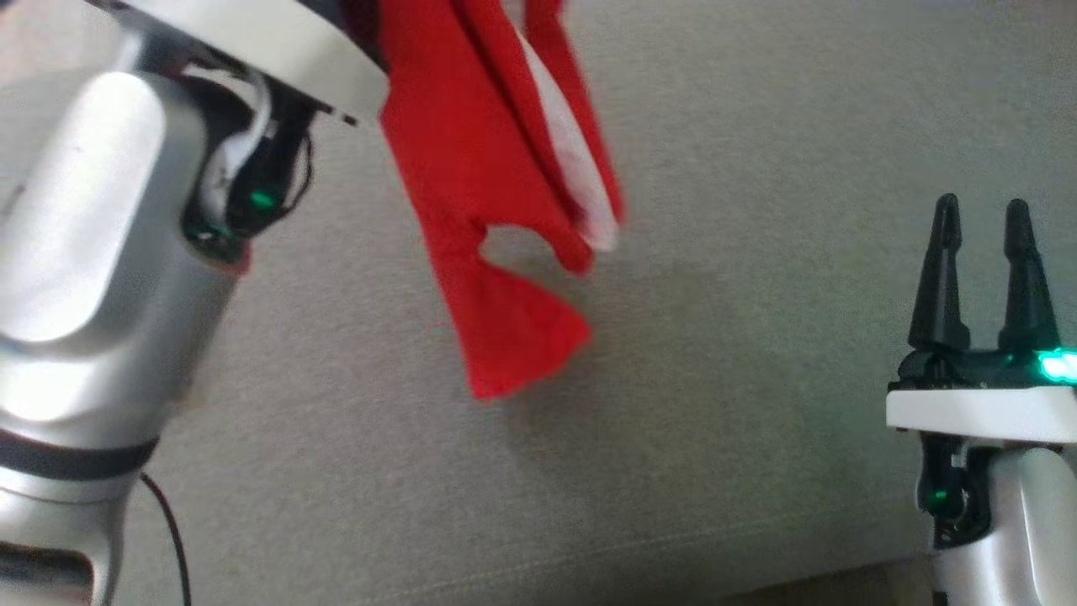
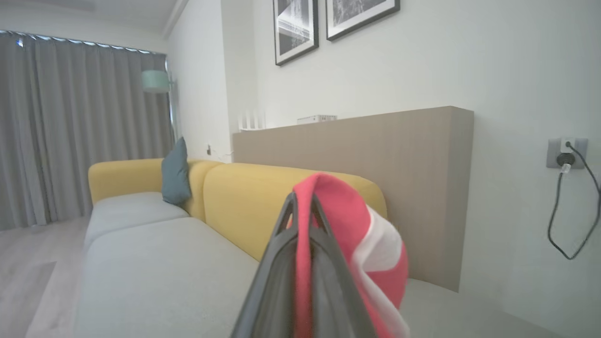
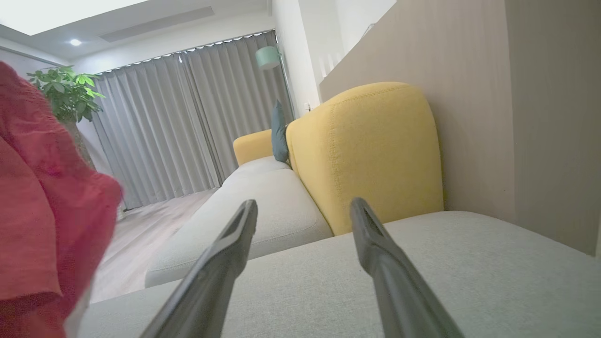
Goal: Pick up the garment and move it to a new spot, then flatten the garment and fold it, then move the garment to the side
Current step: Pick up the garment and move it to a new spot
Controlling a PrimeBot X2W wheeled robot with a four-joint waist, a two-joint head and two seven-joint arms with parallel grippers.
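the left gripper (image 2: 303,203) is seen clamped together on a fold of the red-and-white garment (image 2: 361,220), which is draped over the fingertips and hung down from them above the grey sofa seat (image 1: 757,379). the right gripper (image 1: 982,210) is held with its fingers apart and nothing between them, well to one side of the cloth. a yellow backrest (image 3: 371,150) is seen beyond its tips.

A: How does the right gripper (image 3: 303,204) stand?
B: Fingers spread wide, rising from six o'clock over the grey seat (image 3: 469,272).
A: And the red garment (image 3: 42,211)?
B: Hanging at nine o'clock. A plant (image 3: 65,91) shows at ten, and the yellow backrest (image 3: 375,150) sits toward two.
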